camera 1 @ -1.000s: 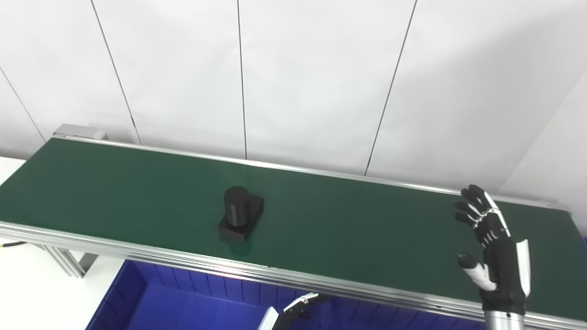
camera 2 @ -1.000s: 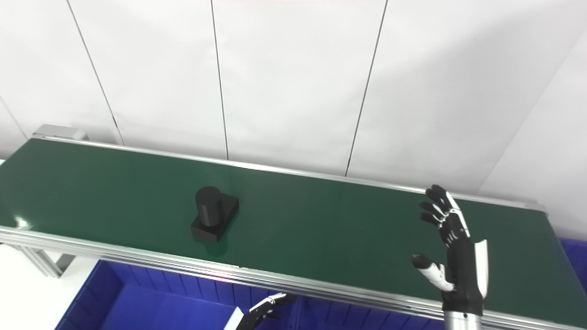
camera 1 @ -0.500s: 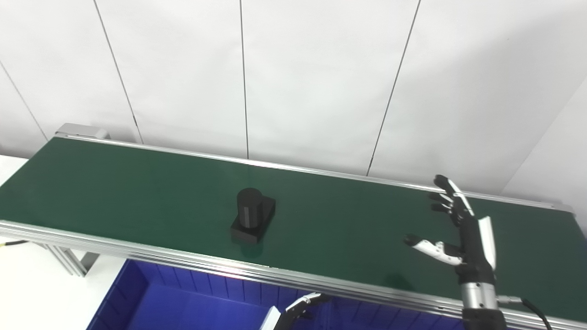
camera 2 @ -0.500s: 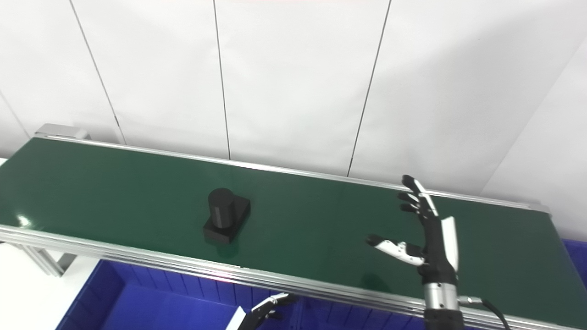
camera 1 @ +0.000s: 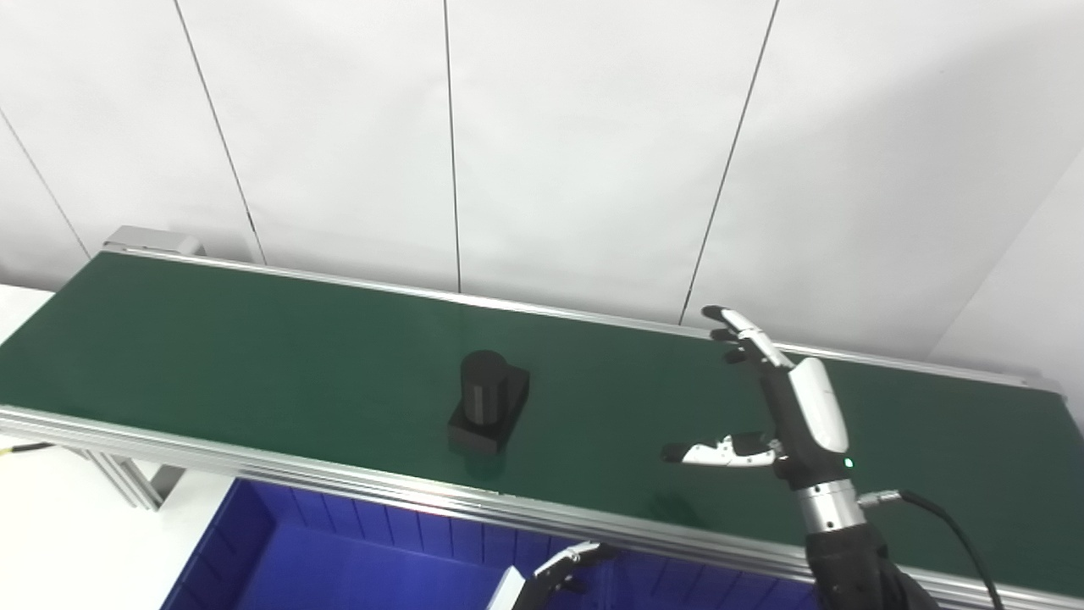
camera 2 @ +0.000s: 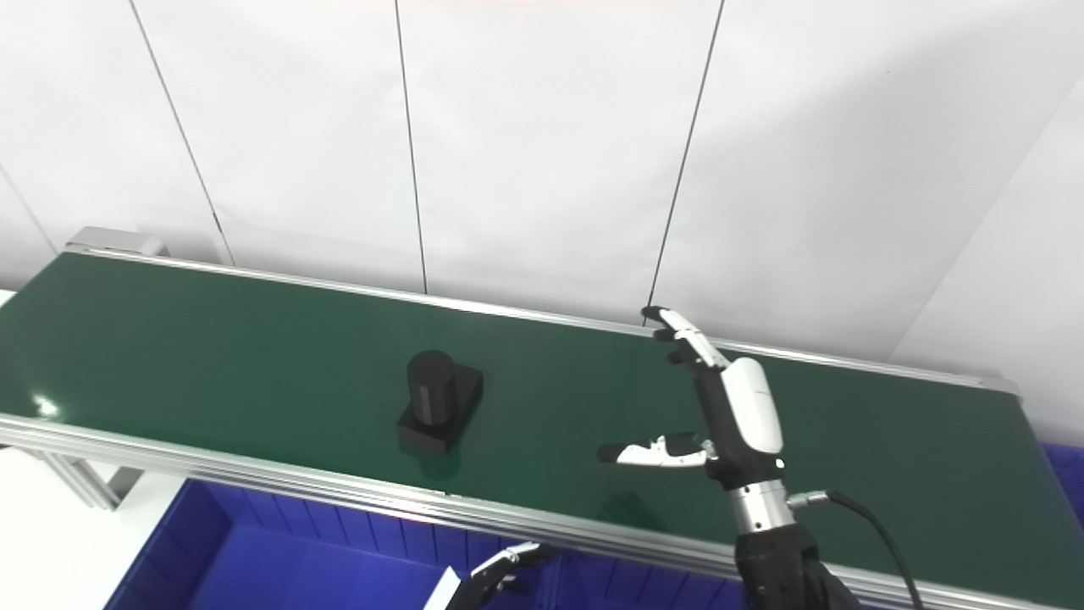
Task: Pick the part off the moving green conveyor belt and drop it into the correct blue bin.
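**Part on belt, right robot hand spread above it**

While the black part point(camera 1: 489, 402) sits on the green conveyor belt point(camera 1: 254, 339), it is touched by neither hand. The part is seen as an upright dark cylinder on an oblong base, placed nearer the belt's front rail than its far rail, about midway along the belt.

The right robot hand point(camera 1: 783, 407) is held above the belt, well apart from the part, on the side of it toward the belt's right end. Its fingers point(camera 1: 737, 326) are stretched out and spread toward the far rail, and the thumb is extended sideways toward the part. Nothing is held in it. A cable is seen trailing from the wrist.

The left robot hand point(camera 2: 495, 576) is only partly shown, below the belt's front rail and a little right of the part. Its fingers appear loosely curled, but whether anything is gripped cannot be told.

A blue bin point(camera 1: 279, 559) is seen beneath the front rail, below the part. A white panelled wall point(camera 1: 542, 144) is noted behind the belt.
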You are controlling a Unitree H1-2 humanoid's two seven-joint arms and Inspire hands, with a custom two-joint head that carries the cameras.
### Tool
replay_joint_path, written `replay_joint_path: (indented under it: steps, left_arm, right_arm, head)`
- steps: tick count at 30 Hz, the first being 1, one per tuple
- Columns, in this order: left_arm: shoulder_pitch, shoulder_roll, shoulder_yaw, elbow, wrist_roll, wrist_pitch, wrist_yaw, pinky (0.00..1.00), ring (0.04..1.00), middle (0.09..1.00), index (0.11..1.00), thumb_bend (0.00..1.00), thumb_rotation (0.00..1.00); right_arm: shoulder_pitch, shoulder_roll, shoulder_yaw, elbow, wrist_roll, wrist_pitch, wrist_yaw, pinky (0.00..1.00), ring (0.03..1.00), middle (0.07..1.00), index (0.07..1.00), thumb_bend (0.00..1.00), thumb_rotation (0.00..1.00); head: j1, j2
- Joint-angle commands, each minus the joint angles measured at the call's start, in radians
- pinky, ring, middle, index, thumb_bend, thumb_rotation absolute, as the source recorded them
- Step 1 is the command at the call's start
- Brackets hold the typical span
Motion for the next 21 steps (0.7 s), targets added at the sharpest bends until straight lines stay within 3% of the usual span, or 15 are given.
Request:
replay_joint_path:
  steps: [1,6,8,18,21]
  left_arm:
    - [-0.011,-0.006,-0.004,-0.025,0.015,-0.031,0.020,0.71,0.827,0.851,0.776,1.00,0.94]
    - [-0.009,-0.004,-0.012,-0.028,0.016,-0.031,0.025,0.72,0.836,0.855,0.777,1.00,0.95]
    - [-0.008,-0.004,-0.012,-0.034,0.008,-0.031,0.018,0.73,0.843,0.857,0.777,1.00,0.93]
    - [-0.006,-0.005,-0.017,-0.044,0.005,-0.031,0.017,0.71,0.831,0.851,0.772,1.00,0.93]
    - [-0.005,-0.005,-0.019,-0.049,0.011,-0.031,0.023,0.70,0.829,0.849,0.771,1.00,0.93]
  right_arm:
    - [-0.048,0.013,-0.011,0.002,-0.020,-0.034,-0.016,0.65,0.787,0.860,0.856,1.00,0.32]
    - [-0.066,0.050,-0.021,0.033,-0.039,-0.033,0.016,0.61,0.768,0.867,0.860,1.00,0.32]
    - [-0.073,0.065,-0.026,0.044,-0.040,-0.033,0.038,0.56,0.718,0.871,0.862,1.00,0.31]
    - [-0.120,0.138,-0.060,0.108,-0.085,-0.023,0.133,0.50,0.696,0.880,0.876,1.00,0.33]
    - [-0.142,0.155,-0.061,0.128,-0.085,-0.030,0.145,0.44,0.624,0.870,0.867,1.00,0.34]
  head:
    - [0.001,0.001]
    - [0.001,0.003]
    - [0.002,0.005]
    - [0.012,0.011]
    - [0.012,0.013]
